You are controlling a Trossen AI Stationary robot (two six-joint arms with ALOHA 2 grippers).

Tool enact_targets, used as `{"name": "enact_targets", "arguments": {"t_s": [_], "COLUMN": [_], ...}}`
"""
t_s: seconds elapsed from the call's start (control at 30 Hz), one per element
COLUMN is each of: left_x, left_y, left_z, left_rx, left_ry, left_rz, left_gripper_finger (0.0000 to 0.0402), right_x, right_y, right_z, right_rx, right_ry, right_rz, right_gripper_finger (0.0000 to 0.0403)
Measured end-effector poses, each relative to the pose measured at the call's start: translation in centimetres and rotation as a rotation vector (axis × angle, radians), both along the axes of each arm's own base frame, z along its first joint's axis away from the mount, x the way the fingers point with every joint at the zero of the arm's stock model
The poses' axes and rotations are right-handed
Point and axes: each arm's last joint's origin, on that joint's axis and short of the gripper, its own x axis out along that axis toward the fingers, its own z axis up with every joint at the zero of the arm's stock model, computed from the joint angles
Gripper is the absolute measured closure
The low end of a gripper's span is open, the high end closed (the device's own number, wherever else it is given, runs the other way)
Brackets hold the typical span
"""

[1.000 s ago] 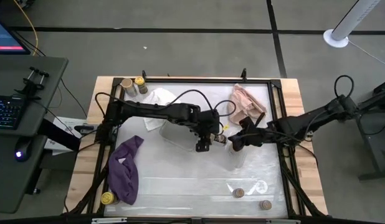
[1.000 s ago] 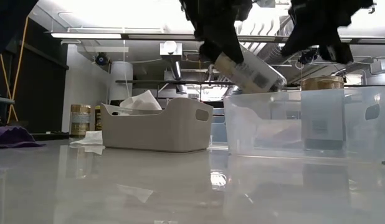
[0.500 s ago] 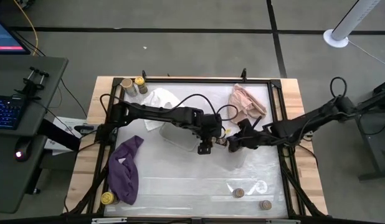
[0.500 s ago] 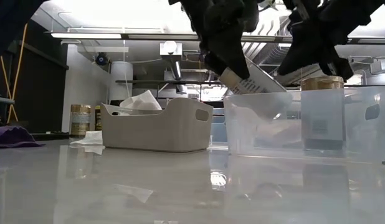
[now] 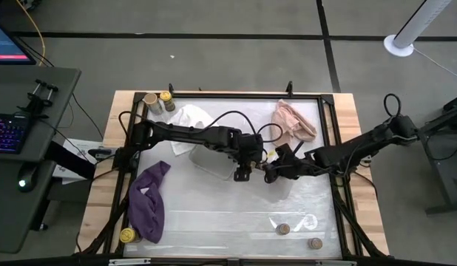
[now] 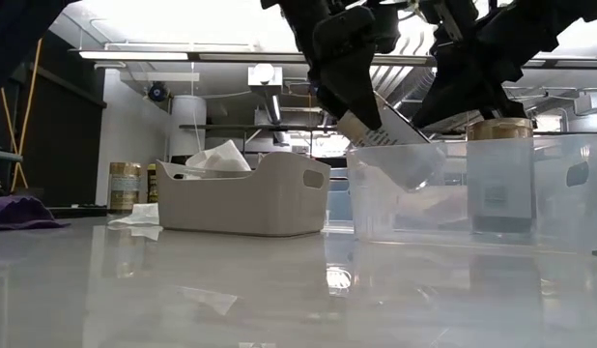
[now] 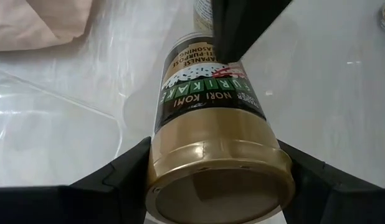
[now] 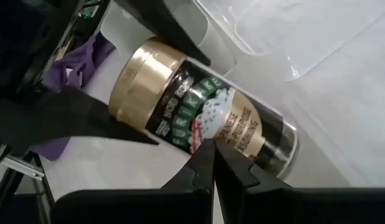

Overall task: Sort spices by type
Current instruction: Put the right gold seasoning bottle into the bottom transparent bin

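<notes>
A gold-lidded spice jar (image 7: 211,134) is pinched, tilted, by the left gripper (image 5: 247,164) over the clear bin (image 6: 559,193) on the counter (image 5: 214,214). The right gripper (image 8: 214,163), fingers pressed together, touches its label.

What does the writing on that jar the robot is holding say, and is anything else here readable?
"FURIKAKE" on the tilted gold-lidded jar held in the left gripper.
"NORI KOMI" just beneath it on the same label.
"JAPANESE", "PURPOSE", "SEASONING" in smaller print on that label; the remainder is too small to read.
Labels on the jar in the clear bin and the far jars: too blurred to read.
</notes>
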Motion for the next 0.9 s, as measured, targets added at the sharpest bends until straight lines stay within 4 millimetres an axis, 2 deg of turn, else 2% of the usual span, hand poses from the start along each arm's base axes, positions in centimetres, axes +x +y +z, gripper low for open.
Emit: {"name": "enact_targets", "arguments": {"t_s": [0.33,0.9], "left_x": [0.0,0.3], "left_y": [0.1,0.1], "left_z": [0.0,0.3], "left_rx": [0.063,0.073], "left_ry": [-0.006,-0.046], "left_rz": [-0.043,-0.041], "left_gripper_finger": [0.0136,0.0126], "right_x": [0.3,0.9], "right_y": [-0.9,-0.8], "right_z": [-0.2,-1.2], "right_rx": [0.005,-0.002], "right_ry": [0.017,0.046], "right_rz": [-0.025,-0.031], "right_gripper_finger": [0.0403,0.0403]}}
